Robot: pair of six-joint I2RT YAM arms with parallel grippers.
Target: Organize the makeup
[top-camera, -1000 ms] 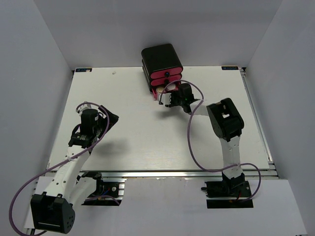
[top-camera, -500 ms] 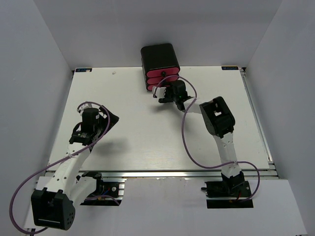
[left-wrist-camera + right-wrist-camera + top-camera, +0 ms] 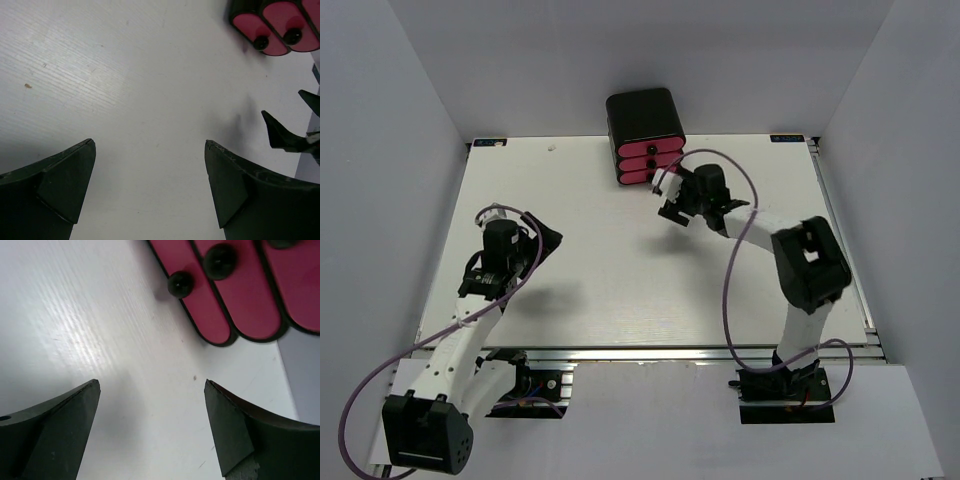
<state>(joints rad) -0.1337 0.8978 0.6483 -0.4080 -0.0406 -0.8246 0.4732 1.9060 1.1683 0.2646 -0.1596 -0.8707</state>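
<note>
Just past the black right hand [image 3: 151,385] sits a black box [image 3: 643,117] — its drawers [image 3: 245,305] are pink-red with black knobs [image 3: 179,284]. The counter [image 3: 600,270] is white with faint streaks.

A big white table [image 3: 620,290] fills the middle, with thin lines like wood on its top. Plain pale grey walls [image 3: 620,50] stand behind it and on both sides. A silver metal rail [image 3: 620,352] runs along its near edge.
</note>
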